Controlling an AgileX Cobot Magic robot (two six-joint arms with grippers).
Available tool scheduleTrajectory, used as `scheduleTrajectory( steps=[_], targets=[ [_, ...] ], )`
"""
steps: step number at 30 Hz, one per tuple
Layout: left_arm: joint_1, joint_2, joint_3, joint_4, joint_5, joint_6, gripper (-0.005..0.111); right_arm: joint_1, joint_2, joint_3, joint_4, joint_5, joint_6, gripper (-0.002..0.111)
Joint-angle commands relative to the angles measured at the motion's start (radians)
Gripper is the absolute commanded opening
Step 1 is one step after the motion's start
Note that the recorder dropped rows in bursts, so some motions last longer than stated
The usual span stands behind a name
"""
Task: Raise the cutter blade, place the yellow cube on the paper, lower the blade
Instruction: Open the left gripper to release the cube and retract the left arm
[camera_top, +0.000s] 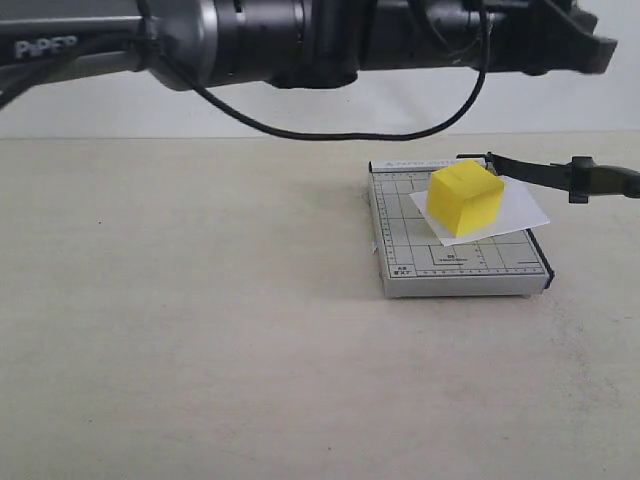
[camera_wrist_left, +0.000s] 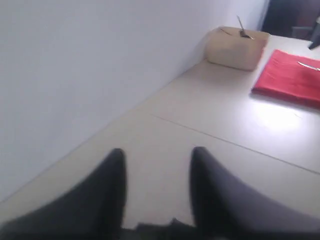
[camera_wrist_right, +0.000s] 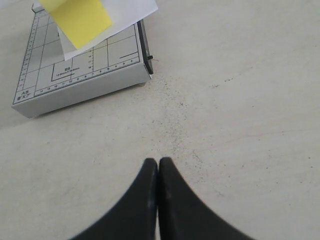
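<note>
On the grey trimmer board (camera_top: 470, 265), toward the right of the counter (camera_top: 200, 330), the yellow cube (camera_top: 465, 197) is sitting on the paper (camera_top: 515, 210), which is lying skewed with one corner overhanging the board's edge. The cutter blade (camera_top: 530, 170) is standing raised, its handle pointing right. The right claw (camera_wrist_right: 158, 161) is hovering over bare counter near the board's corner, fingers pressed together on nothing. The left claw (camera_wrist_left: 157, 152) is hanging partly open, empty.
</note>
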Motion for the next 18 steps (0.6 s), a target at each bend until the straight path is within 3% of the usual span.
scheduleTrajectory(
  steps=[1, 6, 10, 15, 18],
  targets=[
    [-0.001, -0.111, 0.169, 0.226, 0.061, -0.11, 0.006, 0.002, -0.003, -0.006, 0.004, -0.013, -0.011, 0.0],
    [-0.001, -0.237, 0.391, 0.447, 0.061, -0.21, 0.004, 0.002, -0.003, -0.006, 0.002, -0.018, -0.016, 0.0],
    [-0.001, -0.377, 0.588, 0.467, -0.001, -0.205, 0.004, 0.002, -0.003, -0.006, 0.002, -0.018, -0.017, 0.0],
    [0.006, -0.609, 0.845, 0.467, -0.231, -0.146, 0.004, 0.002, -0.003, -0.006, 0.002, -0.024, -0.022, 0.0],
    [0.036, -0.766, 0.973, 0.486, -0.246, -0.055, 0.004, 0.002, -0.003, -0.006, 0.002, -0.026, -0.036, 0.0]
  ],
)
